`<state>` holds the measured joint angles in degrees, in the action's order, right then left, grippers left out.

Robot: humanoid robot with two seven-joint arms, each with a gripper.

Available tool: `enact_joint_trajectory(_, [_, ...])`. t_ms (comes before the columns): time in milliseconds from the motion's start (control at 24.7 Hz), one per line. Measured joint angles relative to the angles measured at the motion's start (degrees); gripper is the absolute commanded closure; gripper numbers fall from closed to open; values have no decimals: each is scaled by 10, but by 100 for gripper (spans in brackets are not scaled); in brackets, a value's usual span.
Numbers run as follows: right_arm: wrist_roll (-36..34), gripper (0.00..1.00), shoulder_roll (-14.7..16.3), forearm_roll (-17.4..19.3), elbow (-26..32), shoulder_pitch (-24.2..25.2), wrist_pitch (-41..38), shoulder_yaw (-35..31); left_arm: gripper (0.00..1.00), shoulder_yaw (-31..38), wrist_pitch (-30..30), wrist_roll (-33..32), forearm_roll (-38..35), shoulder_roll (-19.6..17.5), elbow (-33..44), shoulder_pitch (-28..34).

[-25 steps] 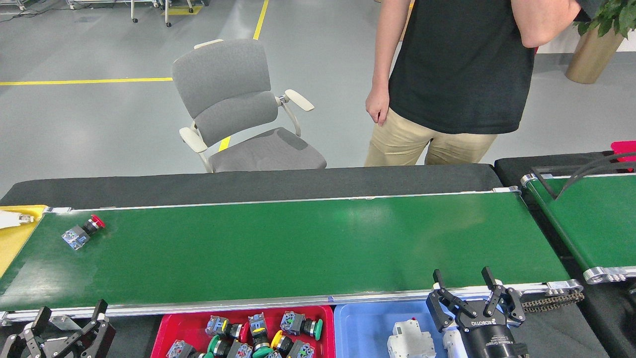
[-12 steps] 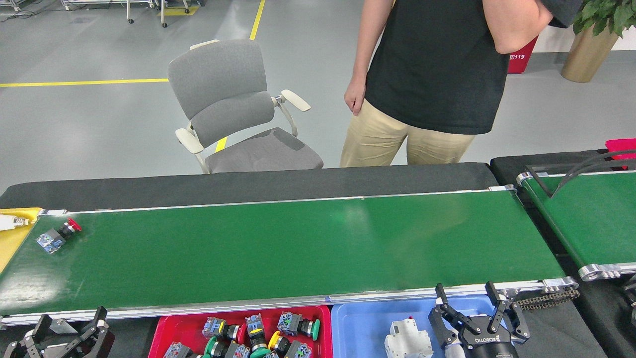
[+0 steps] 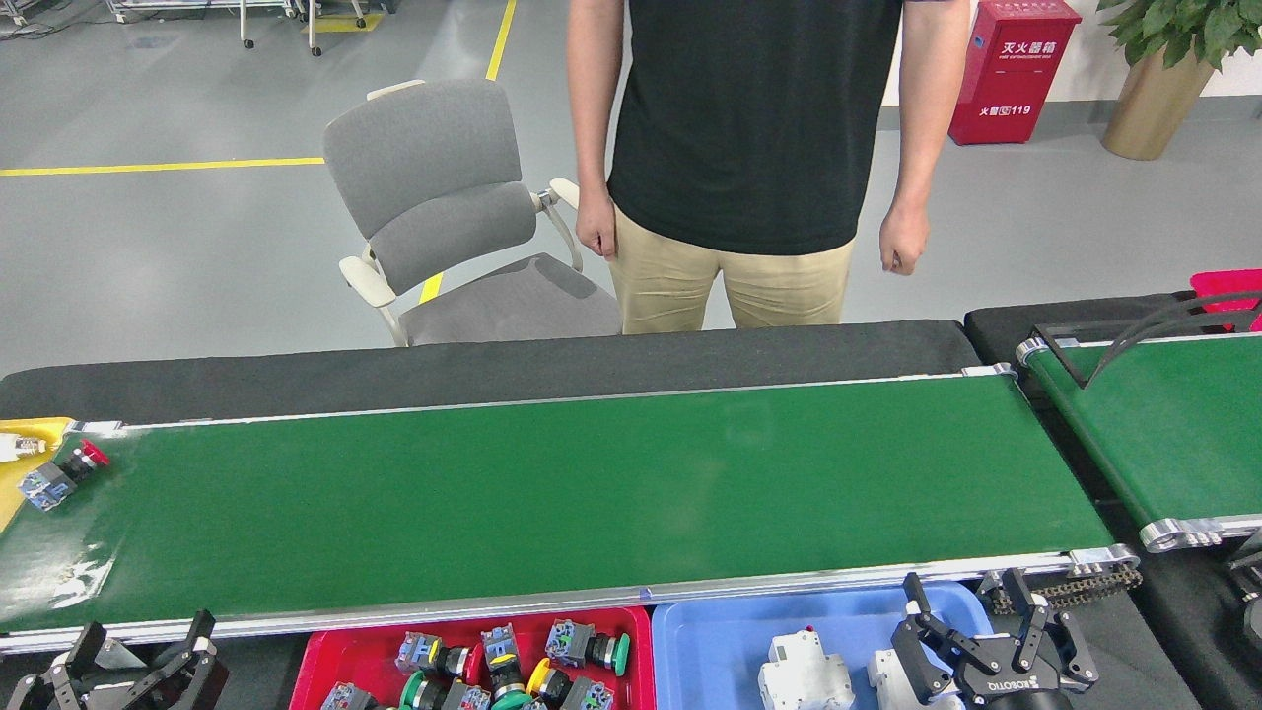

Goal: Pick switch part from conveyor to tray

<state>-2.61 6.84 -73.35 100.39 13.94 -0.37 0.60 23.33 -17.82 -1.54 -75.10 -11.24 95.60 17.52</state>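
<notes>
Green conveyor [image 3: 552, 493]; red tray [image 3: 335, 656] holds switches [image 3: 513, 666]; blue tray [image 3: 710, 641] white parts [image 3: 804, 671]

A red-capped switch part [image 3: 59, 474] lies on its side at the far left end of the glossy green conveyor [image 3: 592, 493], cap toward the far rail

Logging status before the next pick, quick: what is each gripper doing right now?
Left gripper: open, holding nothing, below the conveyor's near rail.
Right gripper: open, holding nothing, above the blue tray.
</notes>
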Motion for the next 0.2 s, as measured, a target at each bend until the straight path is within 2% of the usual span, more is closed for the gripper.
enact_joint_trajectory(202, [0, 0, 0, 0, 0, 0, -1, 0, 0, 20, -19, 0, 0, 0, 1, 5])
